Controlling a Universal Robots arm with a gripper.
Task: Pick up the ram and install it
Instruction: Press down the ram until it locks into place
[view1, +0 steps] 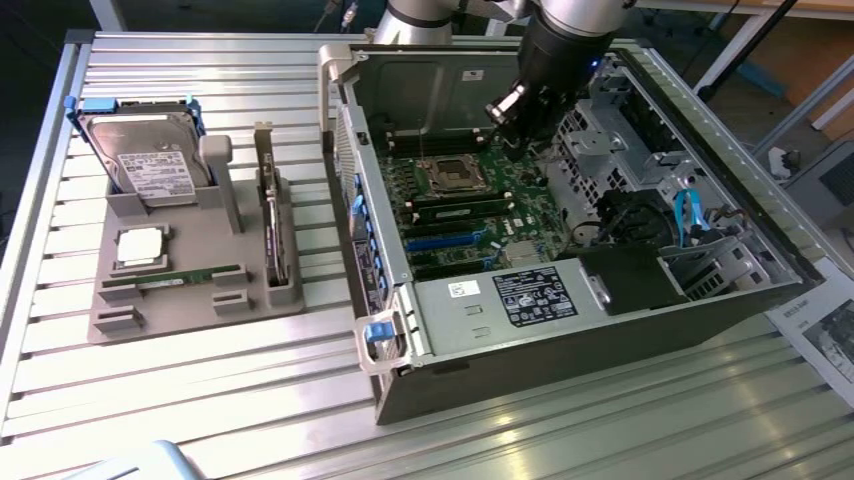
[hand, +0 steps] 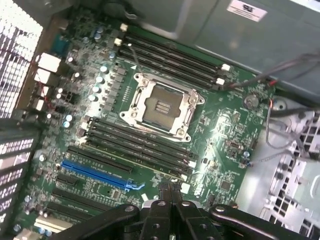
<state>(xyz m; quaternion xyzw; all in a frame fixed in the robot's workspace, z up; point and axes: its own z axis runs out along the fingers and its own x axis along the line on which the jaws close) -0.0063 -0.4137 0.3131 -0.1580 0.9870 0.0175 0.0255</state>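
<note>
Wrist view: gripper (hand: 171, 192) fingers pressed together, nothing held, hanging over the board (hand: 220, 145) inside the case (view1: 667, 310), near the slots (hand: 135, 142) below the CPU socket (hand: 161, 107). Ram (view1: 171, 279) lies in the grey holder (view1: 200, 255), well apart from the gripper. For a good pick, approach sq. to the stick's long edges.
</note>
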